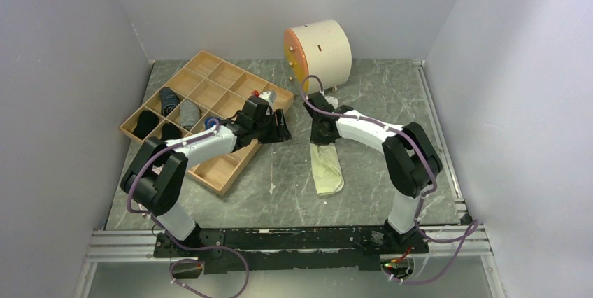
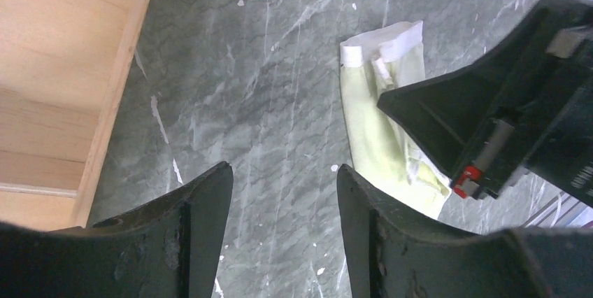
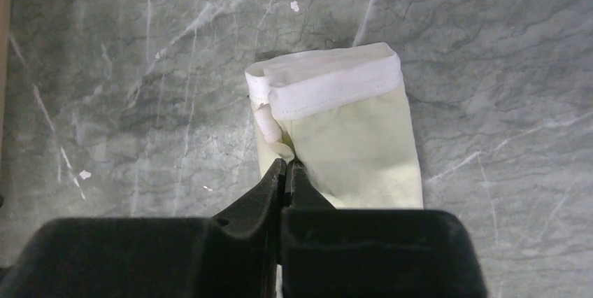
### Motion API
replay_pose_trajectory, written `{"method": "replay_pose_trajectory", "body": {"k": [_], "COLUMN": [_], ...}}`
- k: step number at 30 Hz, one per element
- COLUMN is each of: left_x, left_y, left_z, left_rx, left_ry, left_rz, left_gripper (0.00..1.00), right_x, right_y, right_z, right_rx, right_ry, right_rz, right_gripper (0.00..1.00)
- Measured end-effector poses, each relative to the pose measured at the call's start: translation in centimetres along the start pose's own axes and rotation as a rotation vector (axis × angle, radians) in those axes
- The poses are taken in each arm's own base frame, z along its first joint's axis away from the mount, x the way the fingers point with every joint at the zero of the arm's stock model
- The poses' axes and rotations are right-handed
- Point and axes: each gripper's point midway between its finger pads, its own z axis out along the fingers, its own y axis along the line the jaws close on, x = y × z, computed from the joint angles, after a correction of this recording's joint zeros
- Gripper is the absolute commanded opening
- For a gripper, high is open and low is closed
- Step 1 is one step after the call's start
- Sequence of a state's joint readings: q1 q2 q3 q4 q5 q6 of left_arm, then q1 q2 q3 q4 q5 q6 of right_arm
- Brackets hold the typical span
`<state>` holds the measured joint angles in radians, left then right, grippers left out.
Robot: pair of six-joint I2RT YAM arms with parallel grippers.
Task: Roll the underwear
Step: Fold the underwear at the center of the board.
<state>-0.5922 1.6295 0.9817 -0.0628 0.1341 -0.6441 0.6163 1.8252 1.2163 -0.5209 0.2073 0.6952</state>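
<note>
We see one pale yellow underwear (image 1: 327, 168) lying as a folded strip mid-table, nearer the right edge. Of our two grippers, the right gripper (image 3: 287, 168) is clenched on its far end, while the left gripper (image 2: 283, 172) hovers with fingers spread beside one wooden tray (image 1: 227, 74)

No text, label, brand, number or sign can be read in any of the views. The only hint of lettering is a faint pale mark at the far right edge of the left wrist view, on the black body of the right gripper (image 2: 391, 105). It is too small and too cut off to make out.
</note>
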Motion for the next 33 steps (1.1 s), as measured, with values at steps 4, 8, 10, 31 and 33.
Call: {"method": "replay_pose_trajectory", "body": {"k": [4,8,10,31,33], "left_x": [0.1,0.1,0.1,0.3,0.3], "left_y": [0.1,0.1,0.1,0.0,-0.2], "left_z": [0.0,0.0,0.0,-0.1,-0.1], "left_rx": [-0.003,-0.003,-0.002,0.004,0.015], "left_ry": [0.005,0.005,0.006,0.015,0.017], "left_rz": [-0.001,-0.001,-0.001,-0.006,-0.004], "left_gripper": [0.62,0.62,0.61,0.64,0.65], "right_x": [-0.8,-1.2,-1.0,0.2,-0.4], "right_y": [0.0,0.3,0.3,2.7,2.8], "right_z": [-1.2,-1.4,-1.0,-3.5,-5.3], "right_rx": [-0.016,-0.028,-0.026,-0.234,-0.29], "right_ry": [-0.036,-0.048,-0.043,-0.013,-0.054], "right_rz": [-0.014,-0.013,-0.011,-0.027,-0.02], "right_gripper": [0.01,0.02,0.02,0.45,0.43]}}
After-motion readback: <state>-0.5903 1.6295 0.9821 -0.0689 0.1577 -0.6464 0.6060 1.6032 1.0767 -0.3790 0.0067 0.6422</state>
